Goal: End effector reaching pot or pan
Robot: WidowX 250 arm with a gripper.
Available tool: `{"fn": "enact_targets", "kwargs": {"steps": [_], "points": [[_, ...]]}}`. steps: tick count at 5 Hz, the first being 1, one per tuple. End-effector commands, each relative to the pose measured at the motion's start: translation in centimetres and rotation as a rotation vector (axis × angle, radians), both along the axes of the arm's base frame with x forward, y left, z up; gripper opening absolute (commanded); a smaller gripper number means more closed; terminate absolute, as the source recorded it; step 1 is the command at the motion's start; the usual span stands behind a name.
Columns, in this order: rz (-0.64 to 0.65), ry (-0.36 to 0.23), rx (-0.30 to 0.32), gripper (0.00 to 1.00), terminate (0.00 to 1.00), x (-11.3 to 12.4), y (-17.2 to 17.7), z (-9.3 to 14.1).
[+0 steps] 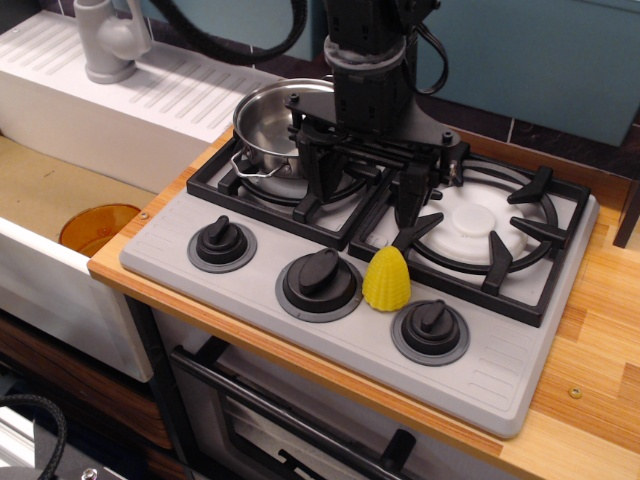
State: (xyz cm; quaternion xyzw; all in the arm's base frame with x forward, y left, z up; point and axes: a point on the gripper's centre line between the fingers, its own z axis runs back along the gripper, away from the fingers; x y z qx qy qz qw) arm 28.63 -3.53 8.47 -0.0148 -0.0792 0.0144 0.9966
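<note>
A small shiny steel pot stands on the left burner grate of a toy stove, its thin wire handle pointing to the front left. My black gripper hangs over the middle of the stove, just right of the pot. Its jaws are open wide and hold nothing. The left finger is down at the pot's front right rim; I cannot tell if it touches. The right finger is over the left edge of the right burner. The gripper body hides the pot's right side.
A yellow ribbed cone-shaped toy stands between the middle knob and right knob. A left knob is at the front. An orange bowl lies in the sink at left, below a grey faucet.
</note>
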Motion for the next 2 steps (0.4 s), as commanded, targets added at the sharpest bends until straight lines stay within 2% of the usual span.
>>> {"fn": "enact_targets", "kwargs": {"steps": [1,2], "points": [[0.0,0.0,0.0,1.0,0.0,0.0,0.0,0.0],[0.016,0.018,0.005,1.0,0.0,1.0,-0.3,1.1]]}}
